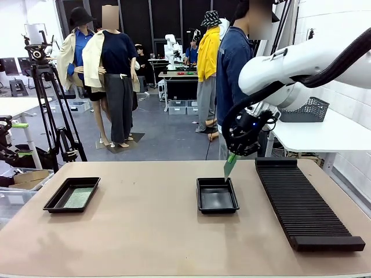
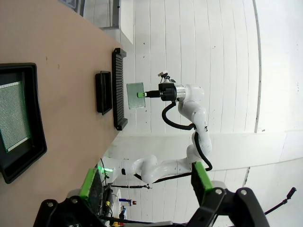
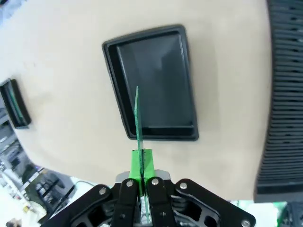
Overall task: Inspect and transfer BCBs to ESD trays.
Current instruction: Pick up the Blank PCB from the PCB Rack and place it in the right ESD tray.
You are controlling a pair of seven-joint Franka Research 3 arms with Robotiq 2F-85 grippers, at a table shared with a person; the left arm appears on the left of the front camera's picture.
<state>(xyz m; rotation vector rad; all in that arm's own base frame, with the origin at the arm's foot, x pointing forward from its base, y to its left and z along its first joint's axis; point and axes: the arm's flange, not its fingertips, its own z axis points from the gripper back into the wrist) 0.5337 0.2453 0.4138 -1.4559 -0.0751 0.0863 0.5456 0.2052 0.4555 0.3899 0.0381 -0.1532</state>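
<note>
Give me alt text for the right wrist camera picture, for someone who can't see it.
The right claw, shut on a thin green circuit board seen edge-on, holds it above an empty black tray on a tan table. A ribbed black rack runs along the picture's right side, and a second tray sits at the far left edge.

I see the raised board as bright green, the middle tray glossy black. The left tray is black too, its board green with a fine pale grid. The rack is black and ribbed, the desk plain tan.
</note>
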